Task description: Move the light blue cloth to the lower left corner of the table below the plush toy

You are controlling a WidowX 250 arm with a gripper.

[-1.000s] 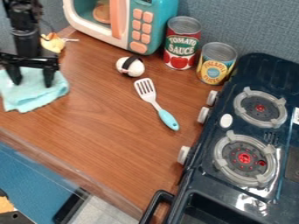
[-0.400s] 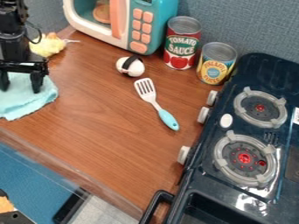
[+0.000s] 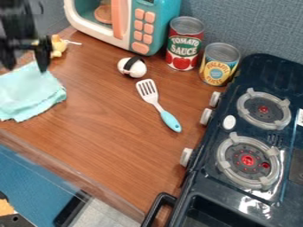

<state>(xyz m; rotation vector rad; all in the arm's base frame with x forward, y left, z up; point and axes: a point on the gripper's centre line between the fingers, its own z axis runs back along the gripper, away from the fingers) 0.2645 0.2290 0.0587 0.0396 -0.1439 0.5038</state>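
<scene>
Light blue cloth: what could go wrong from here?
- Snag: the open gripper hangs at the upper part of the light blue cloth, one fingertip overlapping it in view; contact can't be confirmed, but a sideways move might drag the cloth.
- Bump: the plush toy sits right beside the gripper, so a swing that way could knock it.
- Overhang: the cloth's lower edge lies near the table's front edge; another nudge that way may push it over.
</scene>
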